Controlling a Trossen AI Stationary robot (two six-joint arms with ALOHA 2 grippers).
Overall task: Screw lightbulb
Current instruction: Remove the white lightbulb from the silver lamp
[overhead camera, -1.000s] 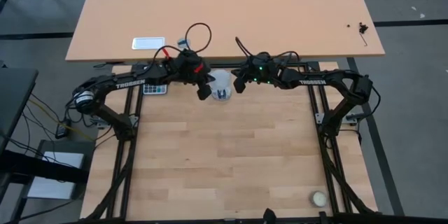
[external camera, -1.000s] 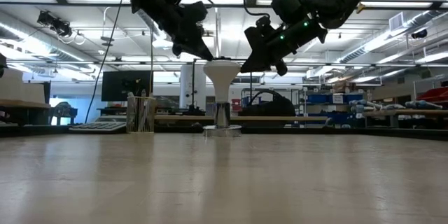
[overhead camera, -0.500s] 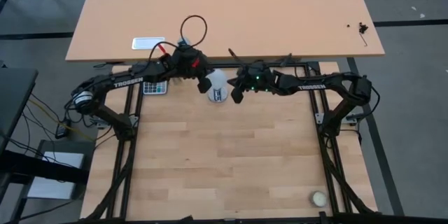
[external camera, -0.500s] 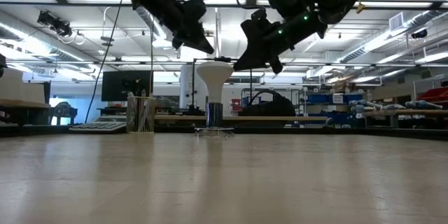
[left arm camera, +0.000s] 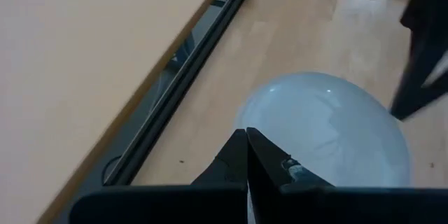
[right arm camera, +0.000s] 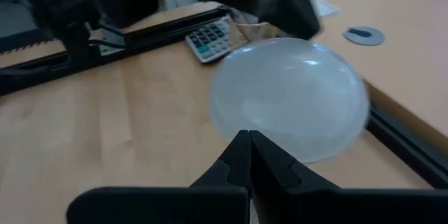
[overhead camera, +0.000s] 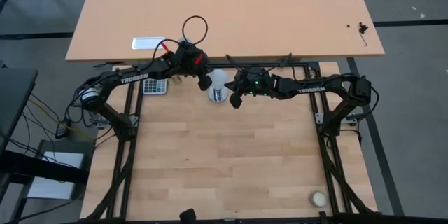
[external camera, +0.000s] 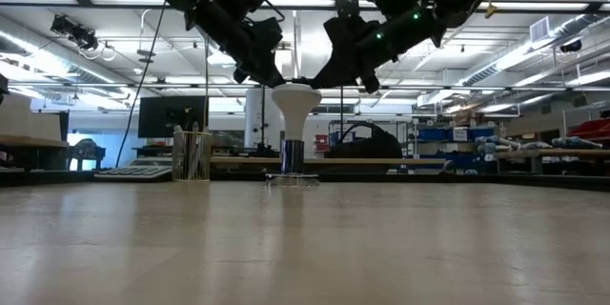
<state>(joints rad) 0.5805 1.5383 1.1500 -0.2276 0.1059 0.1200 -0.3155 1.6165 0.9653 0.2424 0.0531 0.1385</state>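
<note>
The lightbulb (external camera: pixel 296 105) stands upright, its metal end down in the socket (external camera: pixel 292 177) at the far edge of the worktop (overhead camera: pixel 224 161). The left hand (external camera: pixel 270 80) and right hand (external camera: pixel 319 82) touch its round top from both sides, each with fingers pressed together and pinching nothing. It looks like the turning step. Next, they should push gently and twist the bulb.
</note>
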